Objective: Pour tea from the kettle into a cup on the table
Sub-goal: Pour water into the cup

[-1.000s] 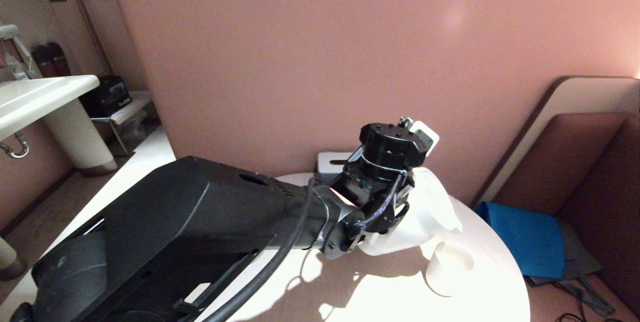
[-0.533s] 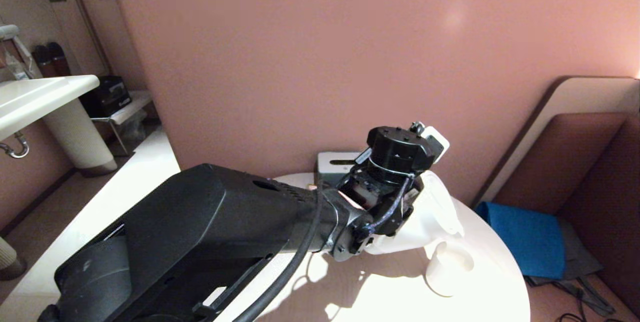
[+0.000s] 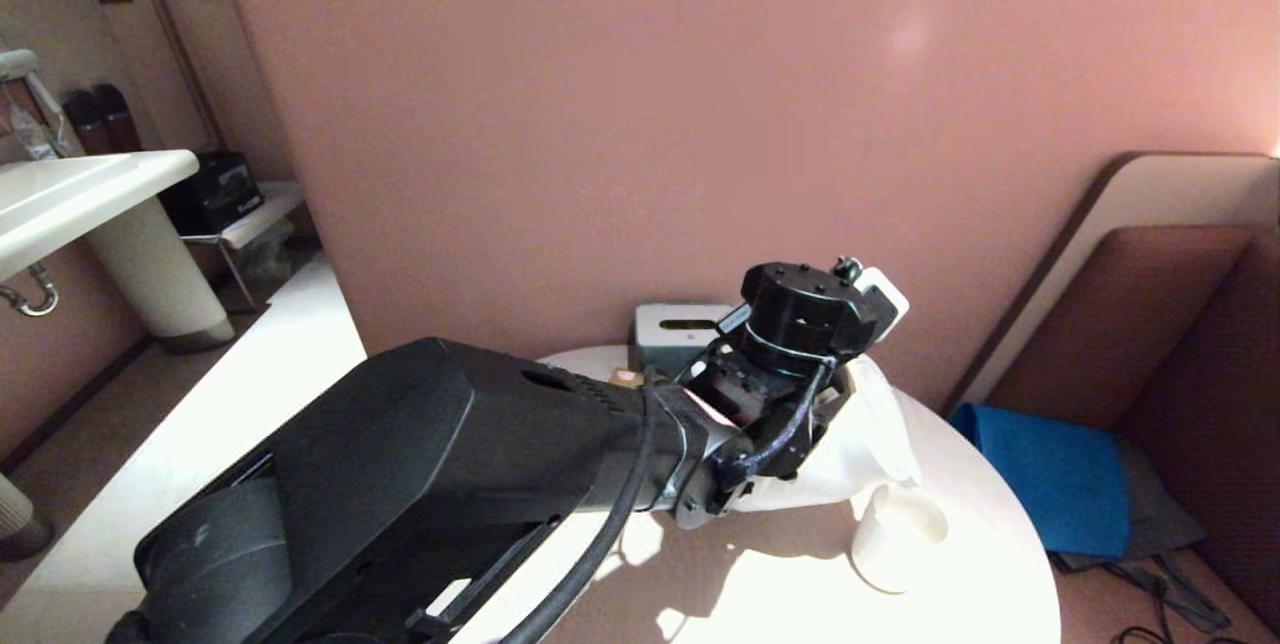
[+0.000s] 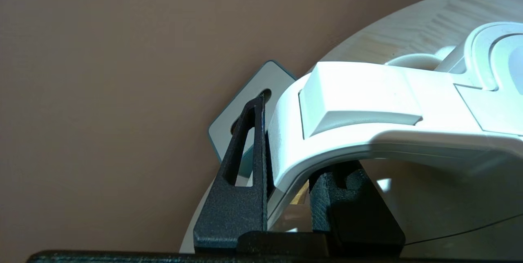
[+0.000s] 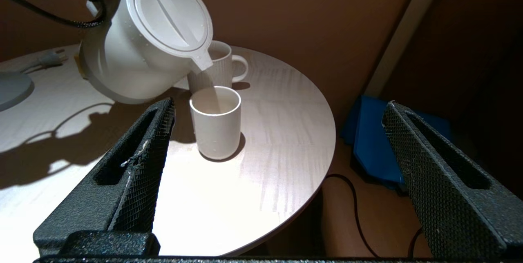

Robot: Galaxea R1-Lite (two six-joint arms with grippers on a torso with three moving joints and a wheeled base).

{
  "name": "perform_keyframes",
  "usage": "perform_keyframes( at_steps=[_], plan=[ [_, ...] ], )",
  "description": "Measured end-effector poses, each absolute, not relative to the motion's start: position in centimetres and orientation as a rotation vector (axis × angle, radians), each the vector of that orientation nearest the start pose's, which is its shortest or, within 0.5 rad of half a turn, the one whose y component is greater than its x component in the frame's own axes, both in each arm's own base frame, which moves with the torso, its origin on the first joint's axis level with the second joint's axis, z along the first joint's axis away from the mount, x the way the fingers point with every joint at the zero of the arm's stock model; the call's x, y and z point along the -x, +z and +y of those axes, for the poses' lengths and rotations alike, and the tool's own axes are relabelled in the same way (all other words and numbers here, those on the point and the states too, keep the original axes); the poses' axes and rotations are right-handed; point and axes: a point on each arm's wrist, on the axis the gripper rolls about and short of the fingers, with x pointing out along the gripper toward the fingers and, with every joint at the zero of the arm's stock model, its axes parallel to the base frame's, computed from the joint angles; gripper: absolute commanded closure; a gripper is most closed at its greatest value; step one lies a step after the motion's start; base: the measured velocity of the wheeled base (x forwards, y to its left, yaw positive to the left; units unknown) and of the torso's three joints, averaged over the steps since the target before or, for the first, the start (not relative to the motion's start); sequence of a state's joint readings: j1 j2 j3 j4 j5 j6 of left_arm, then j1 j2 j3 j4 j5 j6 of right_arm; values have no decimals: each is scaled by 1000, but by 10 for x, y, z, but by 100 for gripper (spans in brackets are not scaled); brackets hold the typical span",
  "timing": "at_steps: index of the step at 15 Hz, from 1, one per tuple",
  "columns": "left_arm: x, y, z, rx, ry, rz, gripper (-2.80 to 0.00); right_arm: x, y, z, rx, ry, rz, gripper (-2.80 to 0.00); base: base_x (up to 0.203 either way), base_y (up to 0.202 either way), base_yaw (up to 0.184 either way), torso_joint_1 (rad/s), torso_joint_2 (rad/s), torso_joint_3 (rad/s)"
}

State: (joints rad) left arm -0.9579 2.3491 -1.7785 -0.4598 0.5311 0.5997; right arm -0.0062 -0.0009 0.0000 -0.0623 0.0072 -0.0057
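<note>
The white kettle [image 5: 135, 46] hangs tilted above the round white table [image 5: 265, 152], its spout over the small plain white cup [image 5: 216, 128]. No tea is seen running from the spout into the cup. My left gripper [image 4: 292, 161] is shut on the kettle's loop handle [image 4: 367, 103], one black finger on each side. In the head view my left arm hides most of the kettle [image 3: 875, 424], with the cup [image 3: 895, 534] standing just right of it. My right gripper [image 5: 278, 105] is open and empty, low by the table's right edge.
A ribbed white mug with a handle [image 5: 222, 65] stands right behind the cup. A grey tissue box [image 3: 680, 329] sits at the table's back against the wall. The kettle's grey base disc [image 5: 12, 87] lies at the left side. A blue mat [image 3: 1050, 474] and cables lie on the padded seat beside the table.
My left arm has shifted a little to the right and lower, and the wrist has rolled, tipping the kettle further toward the cup. The cup has stayed put.
</note>
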Motion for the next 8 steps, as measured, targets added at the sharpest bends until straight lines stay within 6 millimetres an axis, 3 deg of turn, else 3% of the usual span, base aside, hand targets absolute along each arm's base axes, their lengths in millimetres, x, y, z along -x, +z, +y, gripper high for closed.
perform_keyframes(
  at_steps=[8],
  plan=[
    [-293, 165, -410, -708, -453, -63, 0, 23, 82, 0, 6, 1, -63, -280, 0, 0, 0, 0, 0, 0]
  ],
)
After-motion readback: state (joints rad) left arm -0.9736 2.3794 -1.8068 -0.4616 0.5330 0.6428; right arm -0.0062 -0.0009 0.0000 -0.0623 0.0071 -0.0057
